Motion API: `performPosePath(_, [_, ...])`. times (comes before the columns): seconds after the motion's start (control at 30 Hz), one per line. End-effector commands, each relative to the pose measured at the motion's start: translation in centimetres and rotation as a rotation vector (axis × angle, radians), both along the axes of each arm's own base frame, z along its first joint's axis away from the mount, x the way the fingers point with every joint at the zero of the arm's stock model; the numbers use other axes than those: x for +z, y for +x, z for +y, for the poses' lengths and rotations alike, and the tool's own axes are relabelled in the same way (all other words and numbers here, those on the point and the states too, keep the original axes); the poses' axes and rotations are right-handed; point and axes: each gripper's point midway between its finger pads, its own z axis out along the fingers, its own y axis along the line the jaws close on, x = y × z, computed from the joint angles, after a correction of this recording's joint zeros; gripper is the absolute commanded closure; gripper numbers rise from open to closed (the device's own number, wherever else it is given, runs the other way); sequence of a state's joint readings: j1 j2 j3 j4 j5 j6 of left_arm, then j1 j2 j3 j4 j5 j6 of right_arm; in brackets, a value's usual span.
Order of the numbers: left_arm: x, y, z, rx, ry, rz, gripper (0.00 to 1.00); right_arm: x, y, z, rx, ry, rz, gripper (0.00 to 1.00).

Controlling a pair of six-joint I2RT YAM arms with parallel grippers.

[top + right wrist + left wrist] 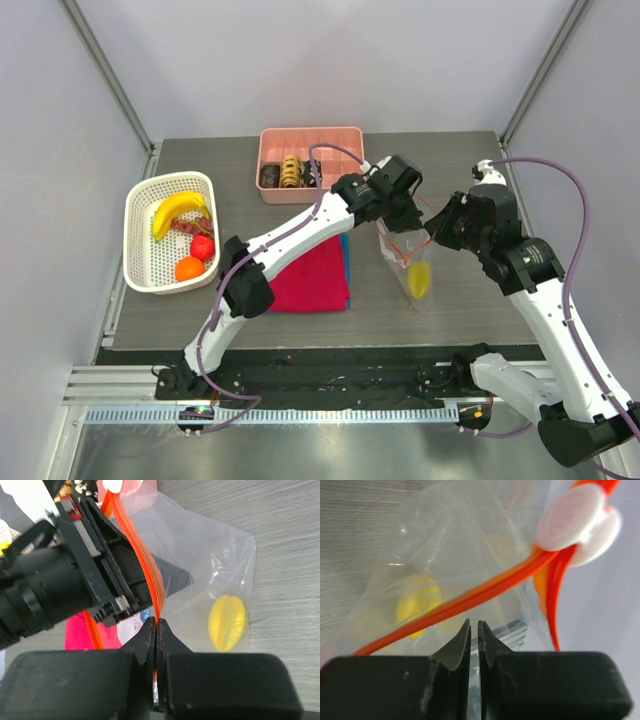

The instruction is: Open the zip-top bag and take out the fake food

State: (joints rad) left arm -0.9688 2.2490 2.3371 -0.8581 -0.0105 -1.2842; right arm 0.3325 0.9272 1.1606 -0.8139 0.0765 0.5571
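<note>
1. The zip-top bag (pixel 402 262) is held just right of the red shirt (pixel 312 275). Its long axis runs from the far side of the desk (pixel 480 300) toward the near edge.
2. Its orange zip strip (pixel 485 589) is the raised far end, and the closed bottom points to the near edge. Whether that bottom touches the desk cannot be told.
3. A white slider (pixel 572 522) sits at one end of the strip. The two orange rails spread apart away from it, so the mouth is parted.
4. One piece of fake food, a yellow ridged fruit (pixel 227 622), lies inside at the bag's low end.
5. The left hand (pixel 474 625) has its fingers nearly together, reaching in at the bag's parted mouth.
6. The right hand (pixel 156 625) is closed on the bag's orange strip, facing the left hand across the mouth.
7. Left of the red shirt stands a white basket (pixel 140 200) holding a banana (pixel 175 210), a red fruit (pixel 203 247) and an orange ball (pixel 188 268).
8. Beyond the red shirt, at the far edge, is a pink tray (pixel 275 140) with brown and dark ring pieces (pixel 290 172).
</note>
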Motion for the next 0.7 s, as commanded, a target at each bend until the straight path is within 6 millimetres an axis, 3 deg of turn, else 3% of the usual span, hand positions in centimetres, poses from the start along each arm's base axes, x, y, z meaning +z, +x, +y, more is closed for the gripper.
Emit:
performPosePath(0.0, [0.1, 0.5, 1.0, 0.037, 0.051, -0.035, 0.92, 3.0, 1.2, 0.6, -0.026, 0.081, -0.107, 0.99])
performPosePath(0.17, [-0.6, 1.2, 1.9, 0.025, 0.13, -0.133, 0.93, 3.4, 1.4, 1.0, -0.019, 0.108, -0.121, 0.99])
performPosePath(0.27, [0.2, 1.3, 1.5, -0.058, 0.139, -0.234, 0.93, 3.1, 1.7, 1.7, -0.01, 0.142, -0.116, 0.99])
performPosePath(0.3, [0.2, 1.3, 1.5, -0.08, 0.154, -0.274, 0.91, 3.3, 1.9, 1.9, -0.007, 0.153, -0.122, 0.99])
performPosePath(0.33, [0.3, 1.5, 1.9, -0.109, 0.191, -0.332, 0.8, 3.3, 2.0, 2.1, -0.005, 0.168, -0.118, 0.99])
performPosePath(0.43, [0.6, 0.9, 1.9, -0.207, 0.188, -0.41, 0.7, 3.4, 2.4, 3.2, 0.033, 0.205, -0.119, 0.99])
performPosePath(0.6, [1.9, -0.1, 2.4, -0.283, 0.174, -0.442, 0.66, 4.5, 3.3, 4.1, 0.069, 0.24, -0.202, 0.99])
performPosePath(0.67, [2.2, -0.7, 2.3, -0.305, 0.156, -0.426, 0.66, 4.0, 3.6, 4.0, 0.065, 0.229, -0.205, 0.99])
